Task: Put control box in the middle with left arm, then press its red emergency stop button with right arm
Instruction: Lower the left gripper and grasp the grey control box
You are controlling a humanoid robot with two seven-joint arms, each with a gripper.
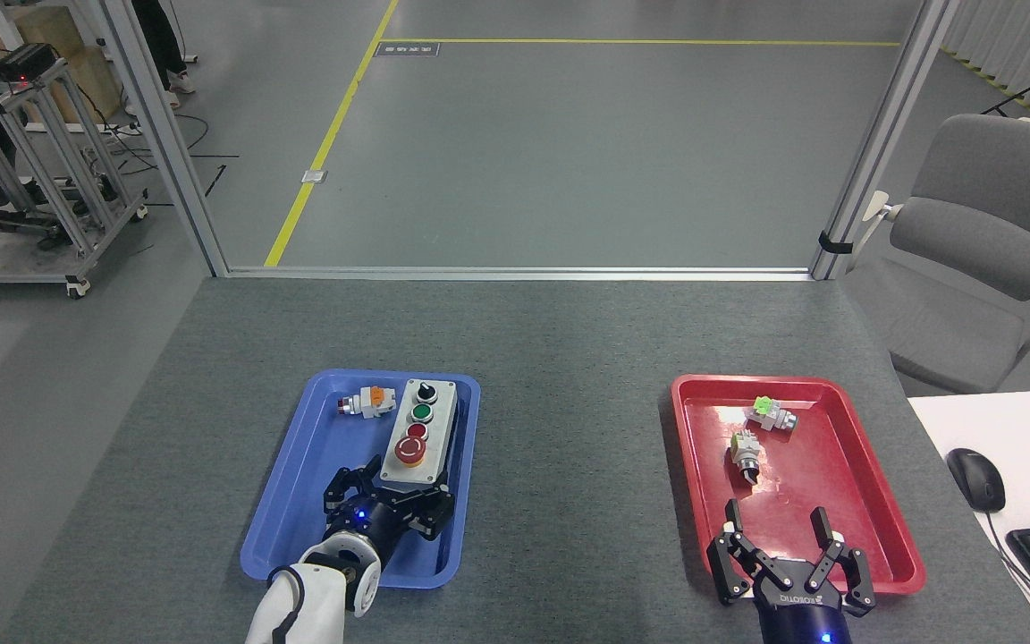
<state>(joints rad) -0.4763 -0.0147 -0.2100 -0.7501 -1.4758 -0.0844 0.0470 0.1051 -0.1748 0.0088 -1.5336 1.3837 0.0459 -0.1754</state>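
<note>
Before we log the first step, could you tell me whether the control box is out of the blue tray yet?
Not yet: the control box lies inside the blue tray, with the left gripper at its near end.

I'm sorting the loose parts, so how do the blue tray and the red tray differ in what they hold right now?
The blue tray holds the control box and one orange-capped switch part; the red tray holds two small switch parts and no box. The left gripper is at the box's near end; the right gripper hovers open at the red tray's near edge. Both trays are rectangular.
</note>
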